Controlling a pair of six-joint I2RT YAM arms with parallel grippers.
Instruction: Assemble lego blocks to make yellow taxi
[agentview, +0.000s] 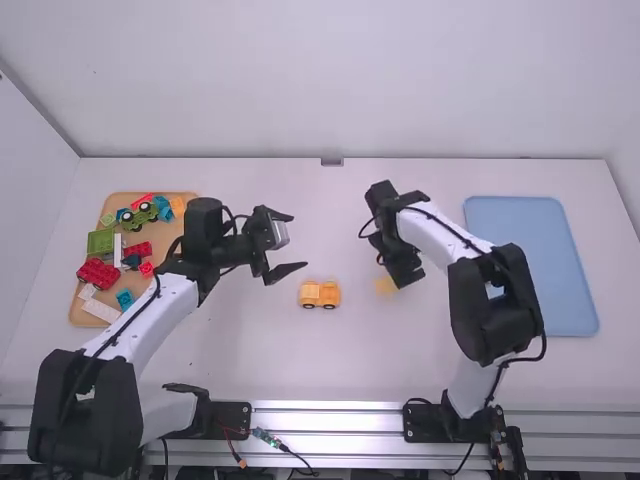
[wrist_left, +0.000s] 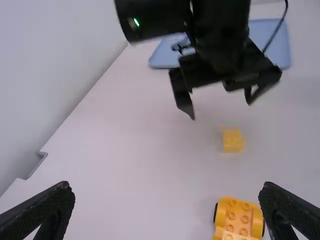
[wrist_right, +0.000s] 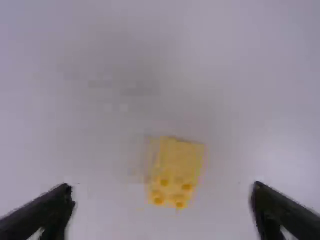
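Block (wrist_right: 176, 172), small and yellow, sits on the table (agentview: 240, 340) under your right gripper (wrist_right: 162, 189), which is nearer to it. Its long sides roughly face that gripper's two open fingers. Your right arm (agentview: 440, 236) is bent over it, and your left gripper (agentview: 300, 241) is open too, near the wheeled block (agentview: 320, 294)

text: none I can make out | labels, brands: nope, nothing legible | numbers, signs: can't read any from here tbh
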